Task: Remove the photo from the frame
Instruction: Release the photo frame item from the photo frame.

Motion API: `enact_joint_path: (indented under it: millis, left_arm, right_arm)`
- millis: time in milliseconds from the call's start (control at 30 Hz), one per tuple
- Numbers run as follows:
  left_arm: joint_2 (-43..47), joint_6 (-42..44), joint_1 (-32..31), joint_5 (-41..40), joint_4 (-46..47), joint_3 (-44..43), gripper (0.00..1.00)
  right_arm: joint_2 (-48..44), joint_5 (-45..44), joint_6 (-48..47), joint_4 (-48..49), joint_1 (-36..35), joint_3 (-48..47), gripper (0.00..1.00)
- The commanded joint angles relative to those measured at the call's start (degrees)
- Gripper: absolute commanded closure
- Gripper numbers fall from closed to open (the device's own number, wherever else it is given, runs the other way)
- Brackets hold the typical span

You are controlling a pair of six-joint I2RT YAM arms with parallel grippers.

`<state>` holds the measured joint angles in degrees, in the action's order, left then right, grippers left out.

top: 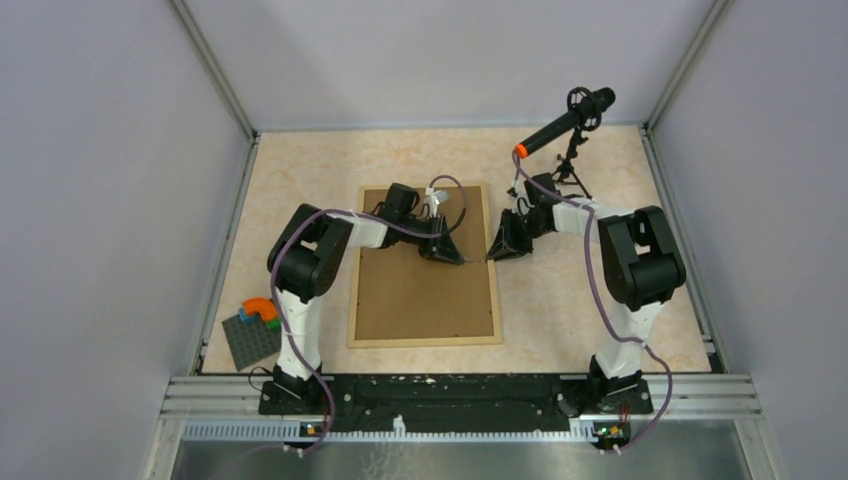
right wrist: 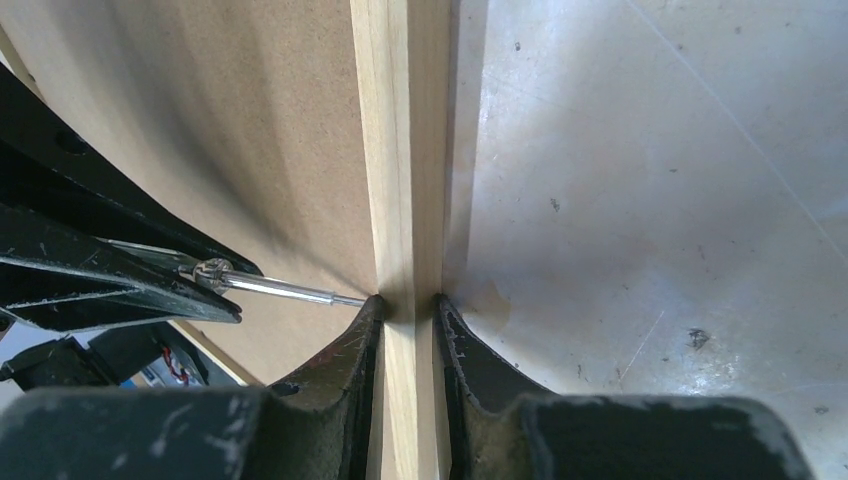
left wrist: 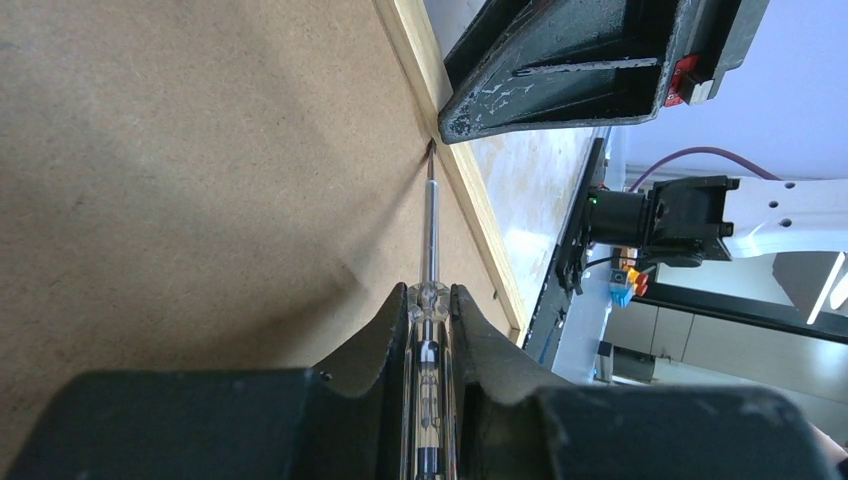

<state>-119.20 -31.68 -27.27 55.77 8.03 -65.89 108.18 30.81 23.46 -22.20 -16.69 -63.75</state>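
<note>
At the near edge, lower left of the top view, a grey baseplate with a few bricks sits well apart from the job. Beyond it the frame lies flat on the worktop, back side up, its long axis running from near to far. A brown board fills it. The photo cannot be seen (presumably it lies under that board, face down).

About halfway down the frame's right rail from the far end, the two pincers meet.

- **Left pincer**: it is clamped on the clear handle of a screwdriver. The shaft points straight ahead, across the rail. Its tip rests in the seam where board meets wood.
- **Right pincer**: it straddles the same rail from the outer side, with one finger on the board side and one on the worktop side. Both are pressed against the wood — a narrow grip on the rail itself.

So the seam lies dead ahead of the left pincer, along the shaft, with the right pincer just across it. Prying the board up looks like the left arm's job, while the right steadies the frame — a tip that slips could skate over the board.

Farther off, upper right, a microphone stands on its small stand.
</note>
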Motion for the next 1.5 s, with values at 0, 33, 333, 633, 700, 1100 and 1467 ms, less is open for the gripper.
enact_joint_path:
  millis: [0, 33, 333, 633, 700, 1100, 1467]
  left_arm:
    - [-3.7, 0.0, -2.1, -3.9, 1.5, -0.7, 1.00]
    - [-4.0, 0.0, -2.1, -3.7, 1.5, -1.0, 1.00]
    - [-2.0, -1.4, -5.9, -4.0, 3.3, -4.3, 1.00]
    - [1.2, 1.6, -10.8, -9.2, -1.4, -10.6, 1.00]
    - [1.7, 3.1, -12.0, -10.9, -2.7, -11.5, 1.00]
    - [2.7, 12.9, -18.9, -19.9, -11.5, -20.3, 1.00]
    - [1.9, 16.1, -22.0, -23.7, -15.4, -25.7, 1.00]
  right_arm:
    - [3.2, -2.9, 0.6, 1.6, -1.3, 2.0, 0.95]
    - [3.3, -2.8, 0.8, 1.7, -1.5, 2.1, 0.97]
    - [4.8, -3.6, 3.0, 1.5, -3.2, 1.8, 1.00]
    - [5.9, -3.8, 4.1, 0.9, -3.3, 1.1, 1.00]
    - [5.9, -3.7, 4.4, 0.8, -3.4, 1.1, 1.00]
    - [5.2, -3.6, 5.7, 1.4, -4.1, 2.0, 1.00]
    - [4.8, -4.4, 6.4, 1.0, -4.5, 2.0, 1.00]
